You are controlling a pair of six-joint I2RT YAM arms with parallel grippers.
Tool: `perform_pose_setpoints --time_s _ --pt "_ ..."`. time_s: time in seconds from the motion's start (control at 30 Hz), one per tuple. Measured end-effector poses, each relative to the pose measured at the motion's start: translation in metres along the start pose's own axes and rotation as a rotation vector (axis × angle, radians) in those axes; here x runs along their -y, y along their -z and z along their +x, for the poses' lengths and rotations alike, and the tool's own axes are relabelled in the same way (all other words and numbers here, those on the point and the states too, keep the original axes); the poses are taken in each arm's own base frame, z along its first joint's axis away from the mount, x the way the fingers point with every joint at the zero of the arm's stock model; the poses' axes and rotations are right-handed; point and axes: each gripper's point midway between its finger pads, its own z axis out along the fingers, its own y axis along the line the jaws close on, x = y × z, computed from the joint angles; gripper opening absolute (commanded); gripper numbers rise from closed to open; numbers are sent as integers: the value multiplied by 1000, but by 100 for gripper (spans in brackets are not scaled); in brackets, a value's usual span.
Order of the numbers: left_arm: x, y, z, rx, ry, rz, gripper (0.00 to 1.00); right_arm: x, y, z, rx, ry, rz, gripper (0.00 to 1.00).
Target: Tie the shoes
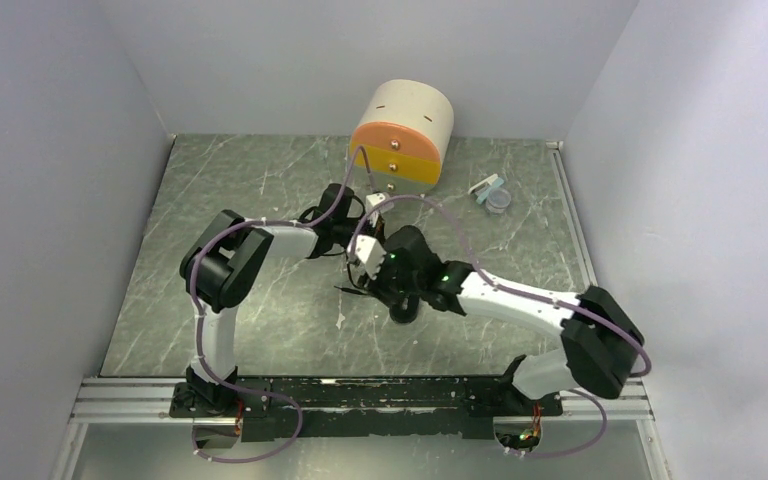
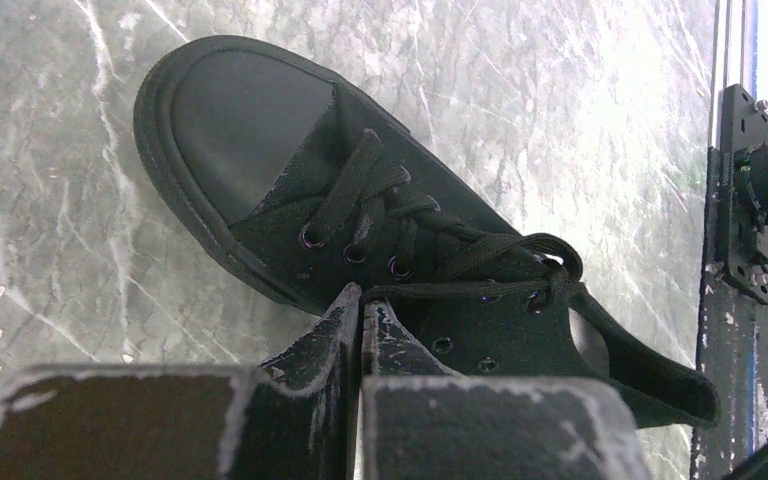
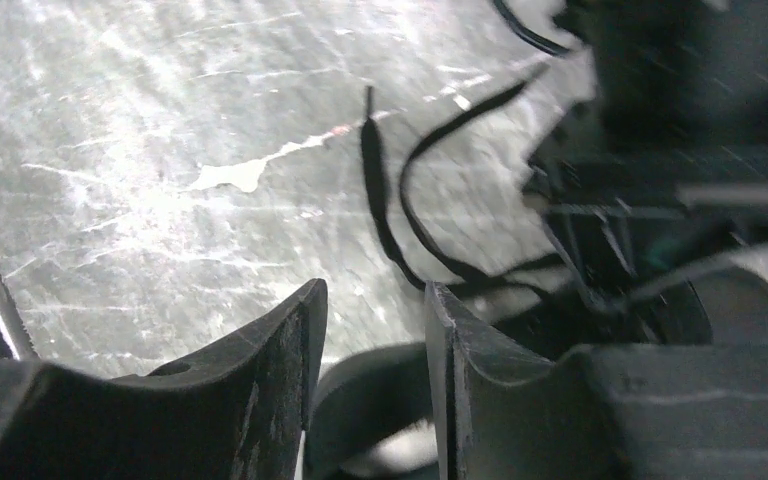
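The black shoe [image 2: 360, 200] lies on the marble table with its toe cap at the upper left of the left wrist view. My left gripper [image 2: 361, 296] is shut at the shoe's side on a thin black lace [image 2: 460, 290] that runs taut from its tips to an upper eyelet. My right gripper [image 3: 372, 295] stands open just above the shoe, and a dark curved edge of the shoe [image 3: 370, 400] shows beyond the gap. Loose lace ends [image 3: 380, 200] trail on the table ahead of it. In the top view both grippers [image 1: 380, 272] meet at mid-table and hide most of the shoe.
A round beige drawer box [image 1: 400, 135] with an orange and yellow front stands at the back centre. Small pale blue items [image 1: 490, 192] lie to its right. Grey walls enclose the table [image 1: 210, 180] on three sides. The arms' base rail [image 1: 380, 400] runs along the near edge.
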Motion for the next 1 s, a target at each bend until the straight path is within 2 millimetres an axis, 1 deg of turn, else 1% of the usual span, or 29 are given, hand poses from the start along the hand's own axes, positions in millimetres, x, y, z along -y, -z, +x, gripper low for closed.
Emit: perform_pose_setpoints --time_s 0.07,0.13,0.27,0.4,0.57,0.67,0.77,0.87,0.93,1.0 --pt "0 0 1 -2 18 0 5 -10 -13 0 -7 59 -35 40" --pt "0 -1 1 -4 33 0 5 -13 -26 -2 -12 100 -44 37" --pt "-1 -3 1 -9 62 0 5 -8 -52 -10 -28 169 19 35" --pt "-2 -6 2 -21 84 10 5 -5 -70 -4 -72 191 76 35" --pt "-5 -4 2 -28 105 14 5 5 -79 10 -120 147 147 36" --pt "-11 -1 4 -31 121 10 5 5 -87 11 -123 109 178 37" --pt "-18 1 13 -51 152 -3 5 5 -93 13 -131 74 198 39" --pt "-19 2 19 -66 167 -7 5 6 -96 16 -136 56 213 38" --pt "-21 3 22 -73 176 -10 5 7 -98 17 -135 48 223 36" --pt "-23 2 23 -78 185 -12 5 10 -100 19 -138 41 244 30"
